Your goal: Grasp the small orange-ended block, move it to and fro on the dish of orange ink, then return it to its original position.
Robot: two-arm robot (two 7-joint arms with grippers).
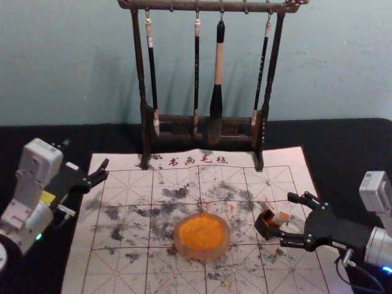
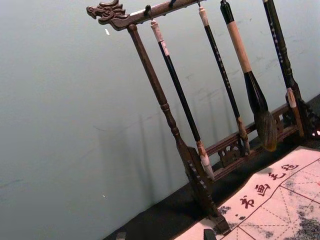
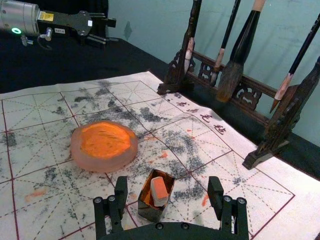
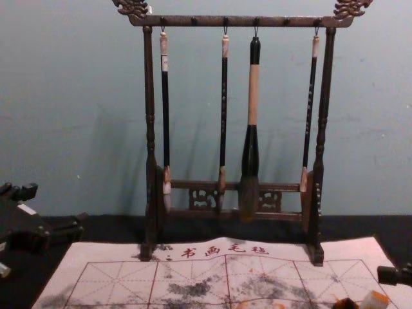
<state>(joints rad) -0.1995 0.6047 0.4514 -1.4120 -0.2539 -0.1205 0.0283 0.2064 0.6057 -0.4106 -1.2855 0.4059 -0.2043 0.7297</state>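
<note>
Over mat (image 1: 282,275) | right gripper (image 1: 286,218) — jaws parted | block (image 3: 159,191) between, in box (image 3: 149,213)

The writing mat (image 1: 122,164) reads "书画毛毡" in 4 red characters (image 1: 198,160).

Dim, diffuse light covers the wall (image 1: 61,61), where hanging brushes (image 4: 253,96) cast faint, soft-edged shadows; the dark worktop (image 1: 355,144) reads nearly black.
</note>
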